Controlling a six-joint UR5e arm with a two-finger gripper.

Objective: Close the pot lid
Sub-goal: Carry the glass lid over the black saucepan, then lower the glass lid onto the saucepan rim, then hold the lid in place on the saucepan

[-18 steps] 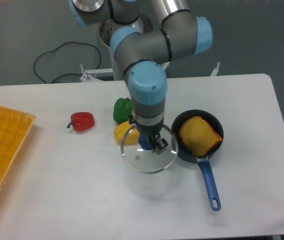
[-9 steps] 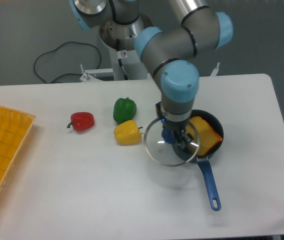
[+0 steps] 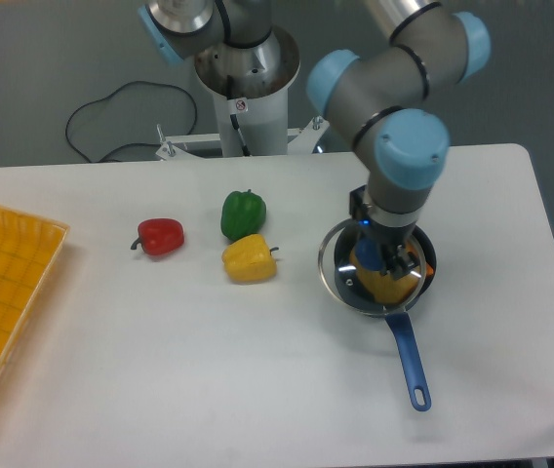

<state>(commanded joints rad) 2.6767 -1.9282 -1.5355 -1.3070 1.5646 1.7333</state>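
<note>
1. A yellow tray [image 3: 4,283] sits at the left edge of the white counter [image 3: 209,390], where it was before.
2. A red pepper [image 3: 161,235], a green pepper [image 3: 243,214] and a yellow pepper [image 3: 249,259] lie left of centre, unmoved; the yellow one, half hidden behind the lid a second ago, now shows whole.
3. The lid [image 3: 340,285] has travelled rightward from beside the yellow pepper and now hangs over the pot [image 3: 425,255], its rim reaching a little past the pot's left side; whether it touches the pot cannot be told.
4. The fingers [image 3: 392,260] are closed on the lid's central knob, and the arm has swung right along with them.
5. A yellow-orange lump [image 3: 386,283] lies in the pot, seen through the glass.
6. The pot stands right of centre, in the same place, its blue handle [image 3: 409,361] pointing toward the near edge of the counter.
</note>
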